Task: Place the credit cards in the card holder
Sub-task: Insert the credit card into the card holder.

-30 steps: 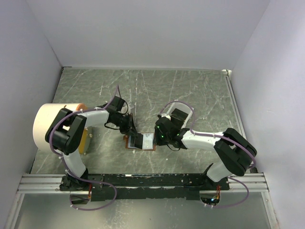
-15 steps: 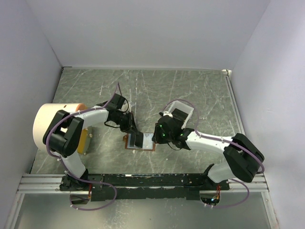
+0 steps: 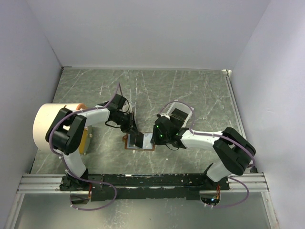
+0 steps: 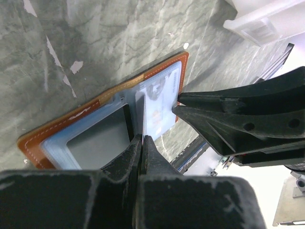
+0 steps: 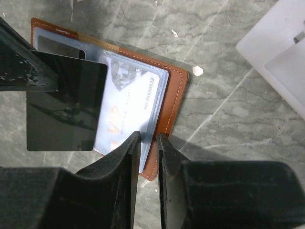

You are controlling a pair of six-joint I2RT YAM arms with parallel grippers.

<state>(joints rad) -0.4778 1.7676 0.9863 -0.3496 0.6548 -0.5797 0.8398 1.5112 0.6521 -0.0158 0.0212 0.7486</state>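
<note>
The card holder (image 3: pixel 148 145) lies open on the table, brown leather with light-blue sleeves; it also shows in the left wrist view (image 4: pixel 95 138) and the right wrist view (image 5: pixel 174 95). A pale card (image 5: pixel 128 109) sits in its right sleeve. My left gripper (image 3: pixel 135 136) is shut on a dark credit card (image 5: pixel 64 109) and holds it on edge over the holder's middle; the card is seen edge-on in the left wrist view (image 4: pixel 143 114). My right gripper (image 3: pixel 155 139) has its jaws nearly together on the holder's right edge (image 5: pixel 157 160).
A white tray (image 3: pixel 186 109) stands just behind the right gripper and shows in the right wrist view (image 5: pixel 281 52). A large cream roll (image 3: pixel 47 124) stands at the left, with a yellow-orange flat thing (image 3: pixel 85 140) beside it, partly under the left arm.
The right arm's elbow swung out to the right and came back. Both grippers stay at the card holder, the left one still holding the dark card.
</note>
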